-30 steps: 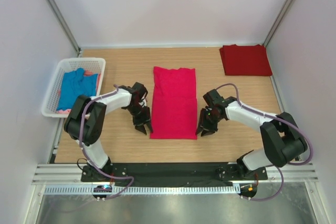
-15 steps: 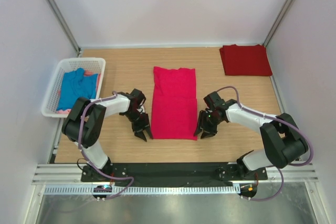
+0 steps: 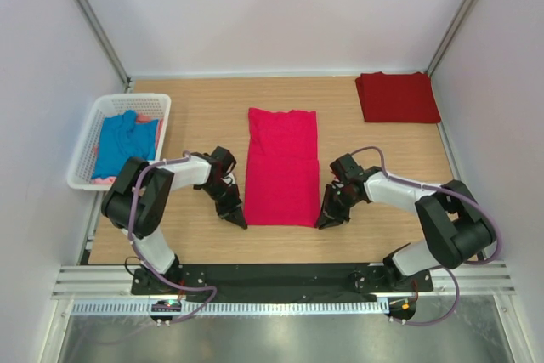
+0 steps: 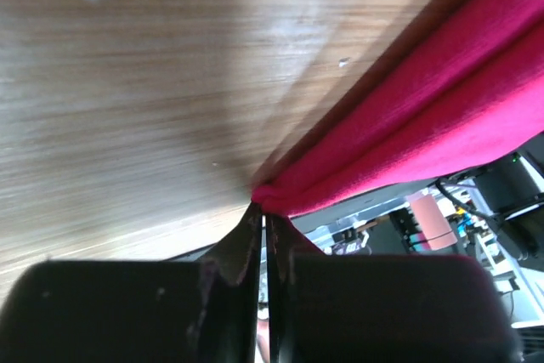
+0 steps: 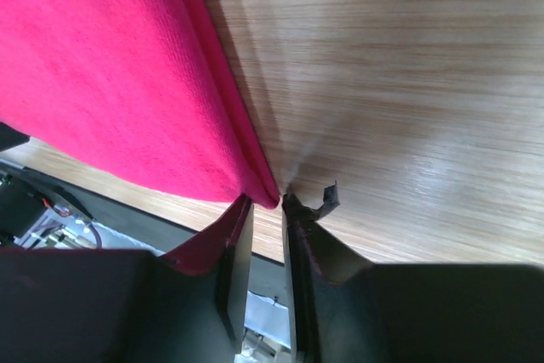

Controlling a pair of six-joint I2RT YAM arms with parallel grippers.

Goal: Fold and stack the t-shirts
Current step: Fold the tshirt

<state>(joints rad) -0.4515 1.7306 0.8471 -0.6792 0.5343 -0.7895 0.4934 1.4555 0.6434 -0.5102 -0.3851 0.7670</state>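
Pink-red t-shirt [image 3: 282, 167], corners at tips — left jaws pinching; right jaws ajar

A t-shirt [image 3: 282, 167] is lying in the middle of the table [image 3: 195, 99], running from near to far. The left gripper [image 3: 235, 217] is sitting at its near left corner and the right gripper [image 3: 327, 217] at its near right corner. Another t-shirt [image 3: 397, 97] is lying in the far right corner. A basket [image 3: 85, 146] is sitting at the left edge, with more t-shirts [image 3: 123, 144] lying in it.
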